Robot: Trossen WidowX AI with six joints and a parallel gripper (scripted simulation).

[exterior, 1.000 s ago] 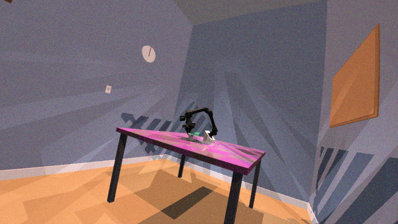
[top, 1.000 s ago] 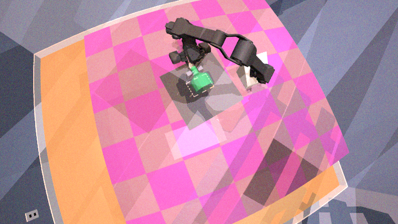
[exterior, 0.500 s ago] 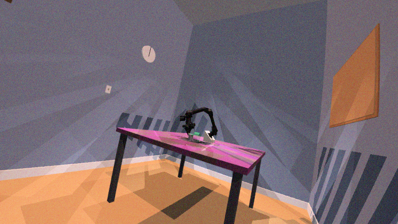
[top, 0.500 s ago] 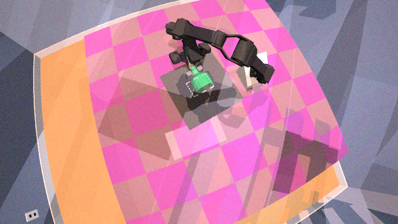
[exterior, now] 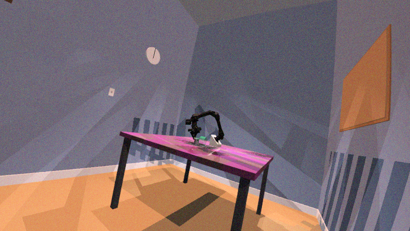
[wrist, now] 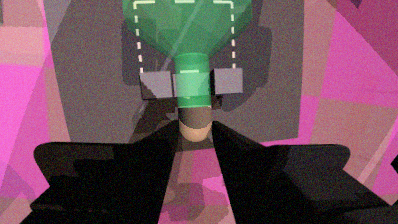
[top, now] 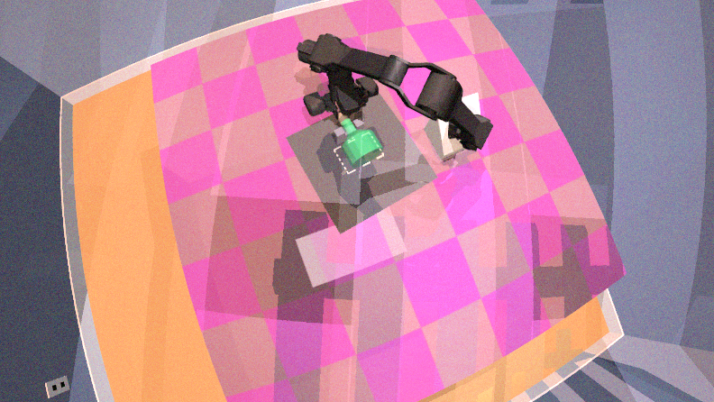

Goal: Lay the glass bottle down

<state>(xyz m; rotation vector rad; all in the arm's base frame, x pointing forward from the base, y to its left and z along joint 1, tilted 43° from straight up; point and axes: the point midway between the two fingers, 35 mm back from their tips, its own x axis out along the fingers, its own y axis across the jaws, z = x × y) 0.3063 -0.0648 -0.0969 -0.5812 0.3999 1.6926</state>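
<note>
Bottle of translucent green glass, lying on its side, with a broad body and a narrow neck that ends in a tan tip. A black gripper pinches the bottle at that tip end, one finger on each side. The gripper belongs to a jointed black arm, which arches over from beside a white, sloped piece. Seen from the wrist, the neck lines up between the two prongs of a grey U-shaped rest; whether it touches the rest cannot be told. The body points away from the gripper, over a white dashed outline. From the top, it covers only part of that outline, whose near corner shows past the glass. Outline and rest are on a dark grey square mat, set on a pink-and-salmon checked table. In the small exterior view, the green body looks slightly raised above the surface.
</note>
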